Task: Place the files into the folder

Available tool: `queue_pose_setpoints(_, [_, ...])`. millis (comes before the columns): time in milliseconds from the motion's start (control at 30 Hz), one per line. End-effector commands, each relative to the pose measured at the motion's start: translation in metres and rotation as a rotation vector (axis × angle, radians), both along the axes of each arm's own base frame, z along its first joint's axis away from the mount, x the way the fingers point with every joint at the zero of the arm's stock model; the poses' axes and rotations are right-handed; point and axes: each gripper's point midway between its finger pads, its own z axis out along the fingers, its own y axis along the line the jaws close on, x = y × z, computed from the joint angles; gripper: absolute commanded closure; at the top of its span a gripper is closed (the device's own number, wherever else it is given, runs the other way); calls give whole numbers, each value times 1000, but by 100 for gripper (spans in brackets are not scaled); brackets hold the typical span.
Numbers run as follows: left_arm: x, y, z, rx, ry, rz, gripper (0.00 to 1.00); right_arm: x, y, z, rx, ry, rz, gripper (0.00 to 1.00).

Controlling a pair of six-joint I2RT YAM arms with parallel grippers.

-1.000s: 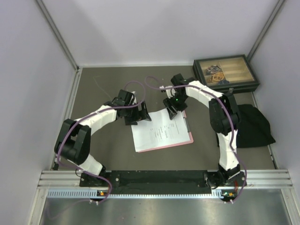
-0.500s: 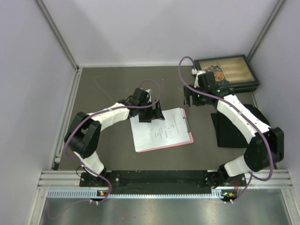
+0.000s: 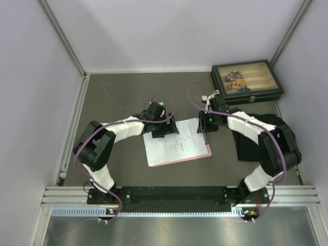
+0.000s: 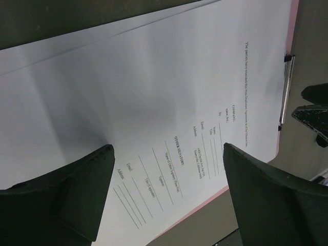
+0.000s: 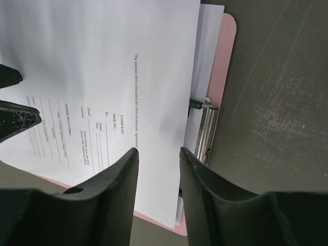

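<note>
left hand (image 4: 168, 154): held wide over files (image 4: 154, 77), nothing gripped | right hand (image 5: 159, 151): held narrow, nothing gripped, beside clip (image 5: 206, 128) | files: laid on folder (image 5: 226, 61)

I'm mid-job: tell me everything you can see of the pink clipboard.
The clipboard is a flat pink board with rounded corners, lying on the dark table between the two arms. White sheets cover most of it, leaving thin pink strips along its right and near edges in the overhead view. Its metal clip sits at the right edge; whether it clamps the sheets is unclear.
</note>
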Motion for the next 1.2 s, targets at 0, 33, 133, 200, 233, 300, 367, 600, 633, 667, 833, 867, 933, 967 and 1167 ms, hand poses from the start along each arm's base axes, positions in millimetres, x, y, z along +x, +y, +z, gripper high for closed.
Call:
queue_pose_setpoints(0, [5, -6, 19, -31, -67, 9, 9, 8, 13, 1, 49, -41, 29, 62])
queue_pose_setpoints(33, [5, -6, 20, -31, -69, 7, 9, 8, 12, -3, 39, -33, 29, 62])
queue_pose_setpoints(133, [5, -9, 22, -35, -74, 3, 9, 7, 8, -8, 18, -27, 28, 61])
queue_pose_setpoints(200, [4, -10, 22, -34, -75, 1, 9, 6, 7, -12, 7, -22, 29, 58])
queue_pose_setpoints(233, [4, -10, 24, -33, -79, 1, 9, 6, 6, -13, 3, -17, 30, 58])
queue_pose_setpoints(300, [5, -11, 26, -34, -84, 1, 9, 4, 6, -16, 2, -10, 33, 57])
queue_pose_setpoints(367, [6, -10, 28, -33, -91, 4, 9, 3, 7, -18, 8, -6, 33, 57])
queue_pose_setpoints(600, [6, -8, 26, -10, -90, -4, 9, -1, 12, -22, 38, 14, 44, 60])
queue_pose_setpoints(633, [6, -8, 26, -11, -90, -4, 9, -1, 12, -22, 41, 15, 44, 62])
queue_pose_setpoints(667, [6, -8, 27, -11, -92, -5, 9, -1, 14, -21, 44, 15, 48, 63])
queue_pose_setpoints(833, [7, -9, 30, -11, -100, -8, 9, -3, 16, -13, 39, 5, 54, 78])
queue_pose_setpoints(867, [8, -8, 32, -8, -103, -7, 9, -2, 17, -12, 34, 2, 55, 82])
queue_pose_setpoints(933, [8, -7, 34, -1, -109, -5, 9, -3, 21, -10, 37, 4, 62, 86])
queue_pose_setpoints(967, [9, -6, 34, 4, -111, -7, 8, -4, 22, -10, 39, 7, 66, 90])
queue_pose_setpoints(1167, [9, -4, 35, 19, -116, -5, 8, -8, 26, -8, 53, 16, 61, 87])
